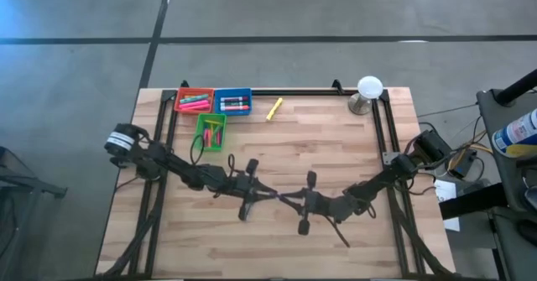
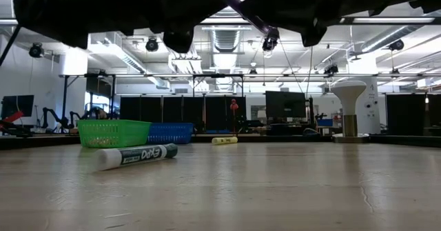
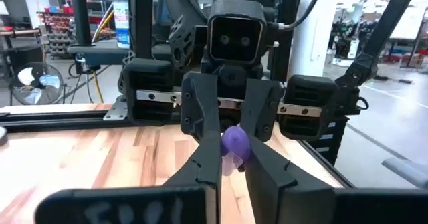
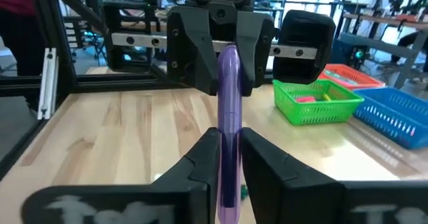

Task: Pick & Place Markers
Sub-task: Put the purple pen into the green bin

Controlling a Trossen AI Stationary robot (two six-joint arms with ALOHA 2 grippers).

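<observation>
lettering "expo" on white-barrelled marker (image 2: 135,154) lying on desk (image 1: 336,155) beneath the end effectors. purple marker (image 4: 229,117) mid-desk, grasped by both left end effector (image 3: 231,160) and right end effector (image 4: 229,164).

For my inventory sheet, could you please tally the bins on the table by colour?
Red bin: 1
Blue bin: 1
Green bin: 1
Total: 3

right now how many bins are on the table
3, all at the table's far left: the red bin, the blue bin touching its right side, and the green bin just in front of them. None appears hidden.
</observation>
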